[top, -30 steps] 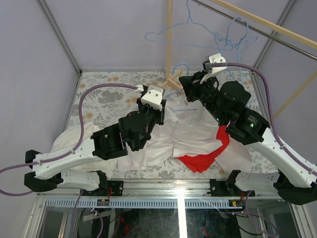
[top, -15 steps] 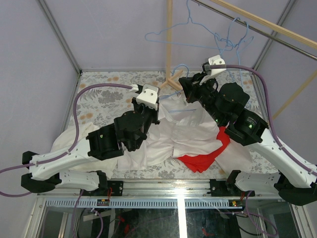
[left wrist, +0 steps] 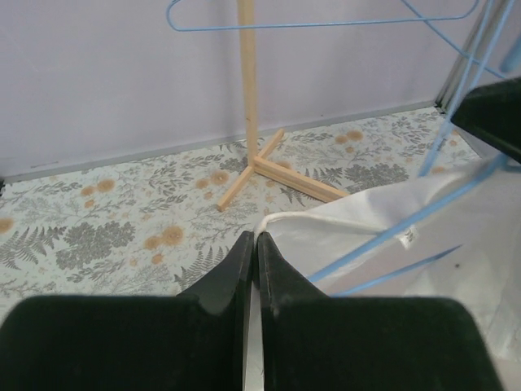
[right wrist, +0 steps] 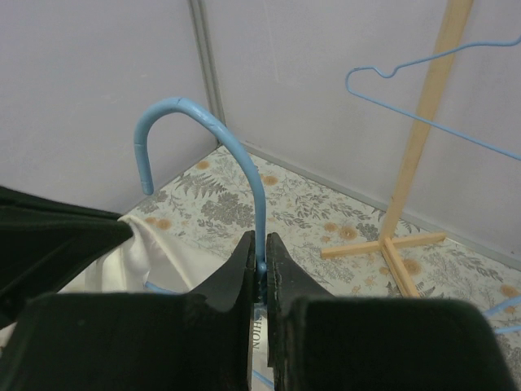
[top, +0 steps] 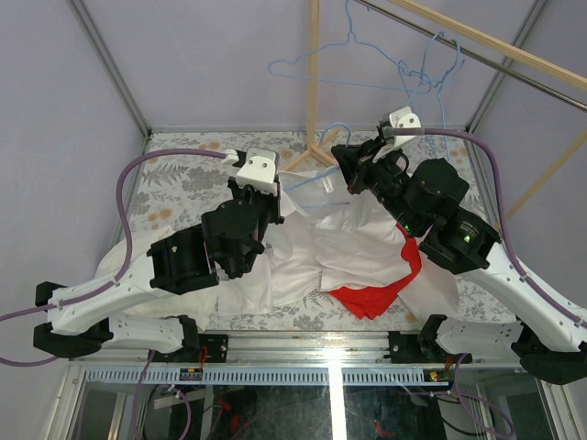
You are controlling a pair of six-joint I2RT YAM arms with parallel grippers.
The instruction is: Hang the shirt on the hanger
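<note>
Fitting white shirt [left wrist: 326, 236] onto blue wire hanger [right wrist: 199, 110]; shoulders not yet seated.
Pinching shirt edge in closed left pincer [left wrist: 256, 244] at 11 o'clock, clamping hanger neck in closed right pincer [right wrist: 259, 248] at 1 o'clock.

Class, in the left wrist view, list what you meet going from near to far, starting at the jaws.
left gripper, jaws shut → shirt, its edge pinched at the fingertips → floral table cover → wooden stand, feet then post → back wall
</note>
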